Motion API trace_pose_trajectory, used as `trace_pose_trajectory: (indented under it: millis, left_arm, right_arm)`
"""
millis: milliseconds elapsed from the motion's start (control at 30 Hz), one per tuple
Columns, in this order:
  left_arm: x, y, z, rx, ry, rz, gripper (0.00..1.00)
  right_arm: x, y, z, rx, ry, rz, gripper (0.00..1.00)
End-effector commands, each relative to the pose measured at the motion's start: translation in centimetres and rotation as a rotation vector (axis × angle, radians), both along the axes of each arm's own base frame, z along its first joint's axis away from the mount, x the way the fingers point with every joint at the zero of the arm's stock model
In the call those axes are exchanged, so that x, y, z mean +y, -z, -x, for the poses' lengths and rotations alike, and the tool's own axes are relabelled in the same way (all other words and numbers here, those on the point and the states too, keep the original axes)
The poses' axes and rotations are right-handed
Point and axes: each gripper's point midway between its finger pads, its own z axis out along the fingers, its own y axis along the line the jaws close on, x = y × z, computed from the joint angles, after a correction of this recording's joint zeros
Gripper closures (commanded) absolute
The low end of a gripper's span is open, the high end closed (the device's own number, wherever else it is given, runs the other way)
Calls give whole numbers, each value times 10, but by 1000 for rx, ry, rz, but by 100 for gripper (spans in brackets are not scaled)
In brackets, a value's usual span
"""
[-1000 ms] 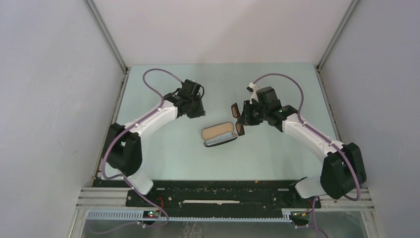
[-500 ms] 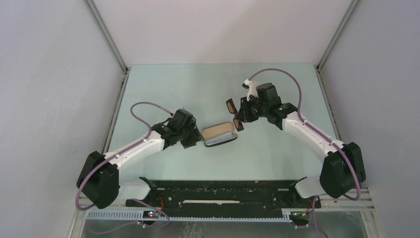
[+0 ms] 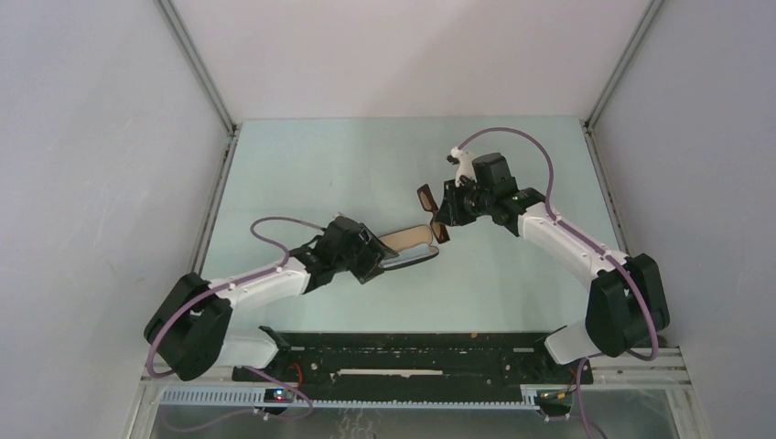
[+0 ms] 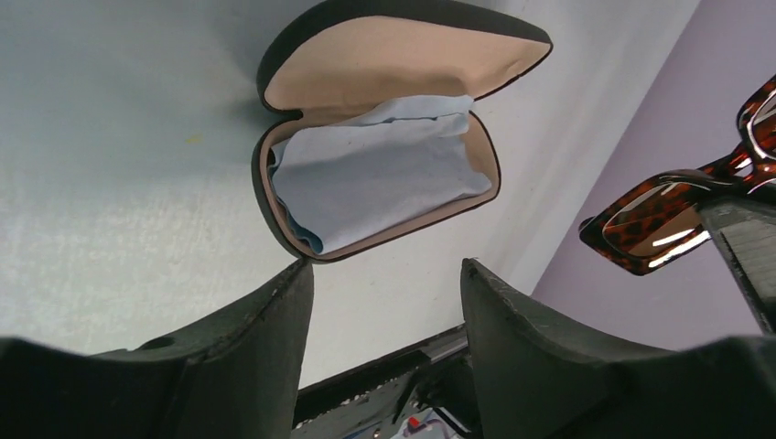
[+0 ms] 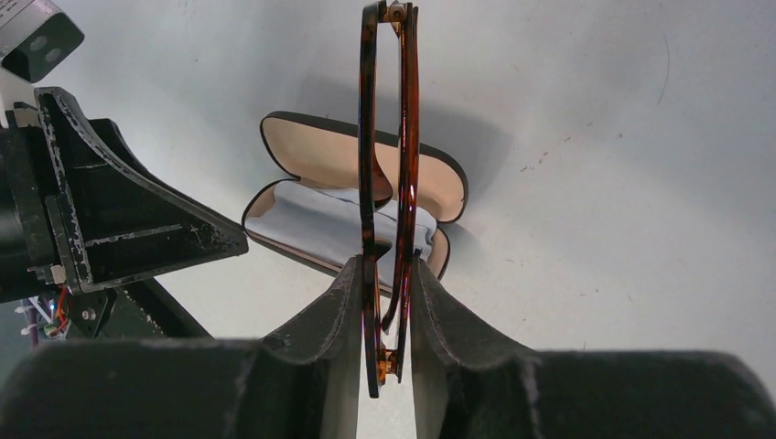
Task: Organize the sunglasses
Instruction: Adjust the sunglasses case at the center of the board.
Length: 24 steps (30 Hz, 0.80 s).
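Observation:
The folded brown sunglasses [image 3: 434, 212] hang in the air, pinched in my right gripper [image 3: 448, 212], just right of and above the case. In the right wrist view the sunglasses [image 5: 387, 165] stand edge-on between the shut fingers [image 5: 340, 311]. The open black case [image 3: 409, 247] with tan lining lies on the table and holds a light blue cloth [image 4: 375, 169]. My left gripper [image 3: 373, 262] is open and empty at the case's left end. In the left wrist view its left fingertip [image 4: 291, 283] is at the case rim [image 4: 274, 219]. The sunglasses [image 4: 682, 215] show at that view's right.
The pale green table [image 3: 366, 165] is walled by white panels left, right and behind. A black rail [image 3: 412, 352] runs along the near edge by the arm bases. My left arm [image 3: 265, 285] lies low across the front left.
My left arm swung from the back left down and forward to the case's left end. My right gripper lifted the sunglasses slightly up and left, above the case's right end.

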Motion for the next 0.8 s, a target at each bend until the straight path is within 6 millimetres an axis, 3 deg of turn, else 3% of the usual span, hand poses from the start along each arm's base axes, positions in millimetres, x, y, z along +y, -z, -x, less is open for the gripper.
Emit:
trace_pose_trajectory:
  millis: [0, 233, 433, 767]
  left_arm:
    - [-3, -2, -7, -9, -61, 51, 35]
    - [16, 12, -3, 25, -211, 94, 38]
    - [12, 11, -10, 9, -232, 138, 40]
    - [6, 27, -14, 63, -231, 148, 58]
  right_arm:
    - [8, -27, -10, -61, -11, -51, 71]
    - [8, -24, -7, -43, -19, -48, 71]
    - [11, -21, -5, -31, -26, -50, 71]
    - [15, -21, 3, -39, -55, -29, 72]
